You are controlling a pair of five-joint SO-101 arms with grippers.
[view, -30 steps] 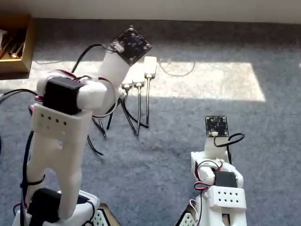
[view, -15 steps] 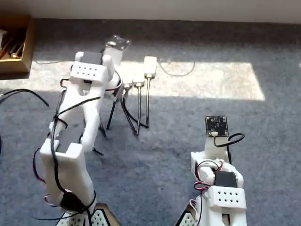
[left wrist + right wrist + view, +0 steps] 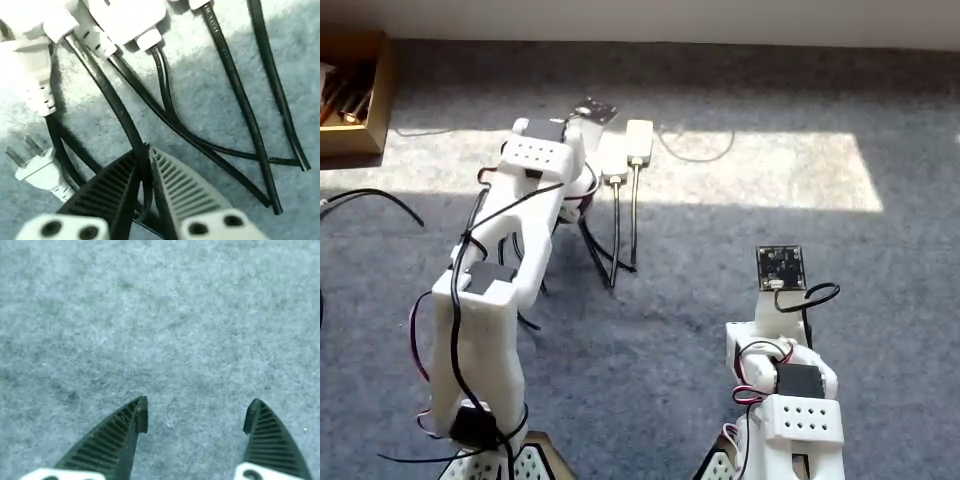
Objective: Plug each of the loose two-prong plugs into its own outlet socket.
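Observation:
My left arm [image 3: 535, 165] stretches over the carpet to a cluster of white outlet sockets [image 3: 613, 155] with black cords [image 3: 616, 230] trailing toward me. In the left wrist view my left gripper [image 3: 146, 149] is shut on a black cord [image 3: 107, 92] that runs up to the white sockets [image 3: 125, 17]. A loose white two-prong plug [image 3: 37, 170] lies on the carpet close beside one finger. Another pale plug [image 3: 35, 75] lies just beyond it. My right arm [image 3: 780, 380] sits folded near the front. My right gripper [image 3: 196, 415] is open over bare grey carpet.
A wooden box [image 3: 355, 95] stands at the far left by the wall. A stray black cable [image 3: 370, 195] crosses the carpet at the left. A sunlit strip [image 3: 770, 170] lies to the right of the sockets.
My left arm has come down from a raised pose and stretched forward, bringing its wrist low over the sockets and cords. The right arm has not moved.

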